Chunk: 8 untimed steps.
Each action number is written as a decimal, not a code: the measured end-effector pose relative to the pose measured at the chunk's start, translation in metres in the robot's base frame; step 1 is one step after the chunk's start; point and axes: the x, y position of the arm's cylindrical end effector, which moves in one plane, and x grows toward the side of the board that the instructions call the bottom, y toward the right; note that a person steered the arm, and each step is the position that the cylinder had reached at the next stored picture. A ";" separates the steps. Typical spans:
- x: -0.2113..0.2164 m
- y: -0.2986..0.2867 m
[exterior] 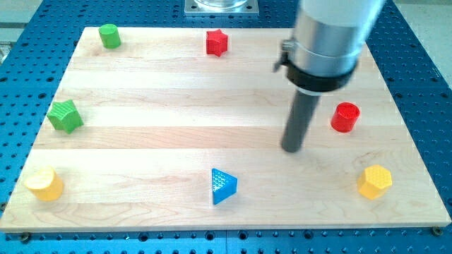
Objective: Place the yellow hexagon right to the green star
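Red cylinder flanks my tip; blue triangle below-left.

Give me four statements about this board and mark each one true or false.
1. The yellow hexagon lies near the view's bottom right corner. True.
2. My tip touches the red cylinder. False: it stands apart, to that block's left.
3. The green star sits near the board's left edge. True.
4. The blue triangle lies at the view's top. False: it lies near the bottom edge, left of and below my tip.
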 end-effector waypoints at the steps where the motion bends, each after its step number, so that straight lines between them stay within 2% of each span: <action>1: -0.024 -0.045; 2: -0.011 -0.051; 3: 0.050 0.031; 4: 0.082 0.124; 6: 0.048 0.192; 7: 0.087 0.248; 8: 0.114 0.241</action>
